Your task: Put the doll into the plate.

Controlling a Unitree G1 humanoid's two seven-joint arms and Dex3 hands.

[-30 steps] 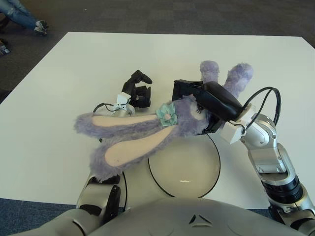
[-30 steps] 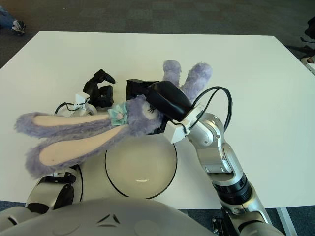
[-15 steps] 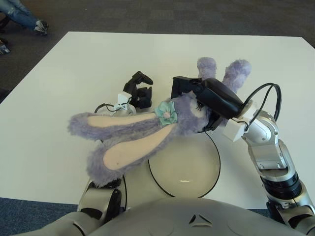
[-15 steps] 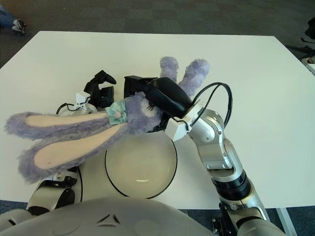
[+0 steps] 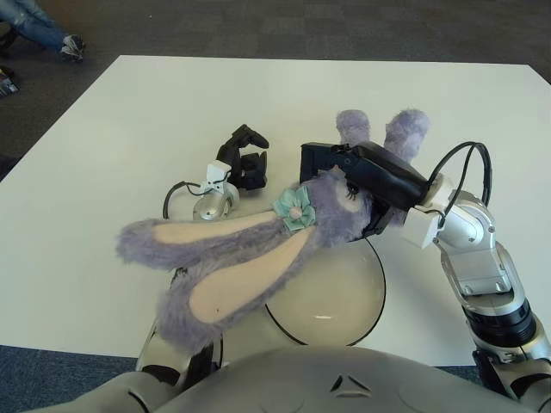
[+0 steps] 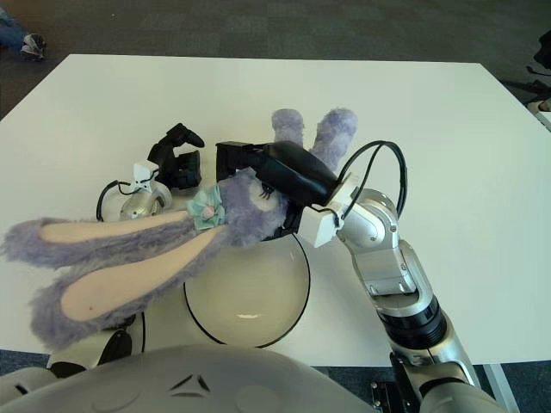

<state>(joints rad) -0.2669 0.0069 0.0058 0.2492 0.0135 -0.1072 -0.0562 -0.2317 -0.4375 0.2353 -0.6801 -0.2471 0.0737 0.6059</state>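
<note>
The right hand [image 5: 344, 176] has its fingers closed around the head of the doll [image 5: 250, 249], a purple plush rabbit held above the table [image 5: 112, 112]. From the fingers, the long ears extend toward the robot's left and its body, past the left rim of the plate [image 5: 357, 297]; the two feet point away, beyond the hand. The doll's long axis runs diagonally. Contact with the plate cannot be confirmed. The left hand [image 5: 244, 159] shows beside the ears' far side, fingers apparently curled, holding nothing
</note>
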